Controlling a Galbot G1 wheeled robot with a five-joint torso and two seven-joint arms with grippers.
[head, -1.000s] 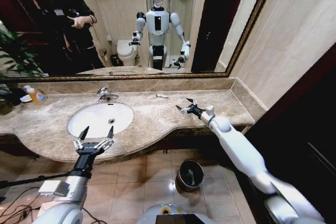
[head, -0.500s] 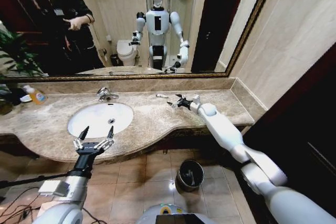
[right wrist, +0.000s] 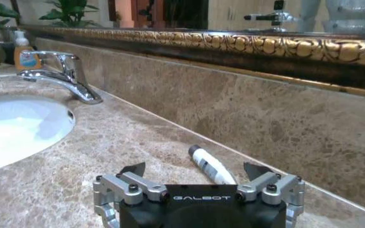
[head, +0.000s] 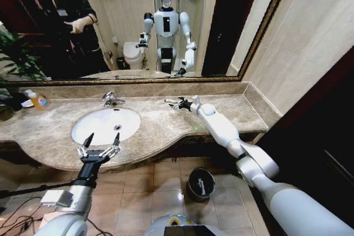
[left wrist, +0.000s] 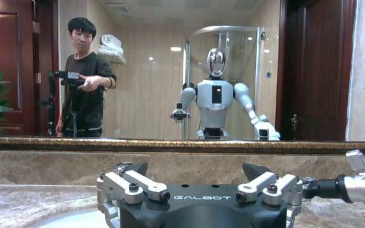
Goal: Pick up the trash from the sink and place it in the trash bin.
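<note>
A small white tube with a dark end point(head: 168, 100) point(right wrist: 209, 165), a piece of the trash, lies on the marble counter near the back wall, right of the sink point(head: 97, 128) point(right wrist: 11, 128). My right gripper point(head: 178, 104) point(right wrist: 195, 173) hovers over the counter just short of the tube, open, its fingers spread to either side of it and not touching. At the counter's front edge, in front of the basin, my left gripper point(head: 99, 146) point(left wrist: 195, 171) waits open and holds nothing. The trash bin point(head: 200, 183) stands on the tiled floor below the counter.
A chrome faucet point(head: 112, 99) point(right wrist: 62, 76) stands behind the basin. A bottle of orange liquid point(head: 37, 101) point(right wrist: 27, 54) sits at the far left by a plant point(head: 14, 59). The mirror wall closes off the back, with the marble backsplash point(right wrist: 246, 109) just beyond the tube.
My right arm has swung left and toward the back wall, bringing its gripper from mid-counter up to the white tube. The left arm has not moved.
</note>
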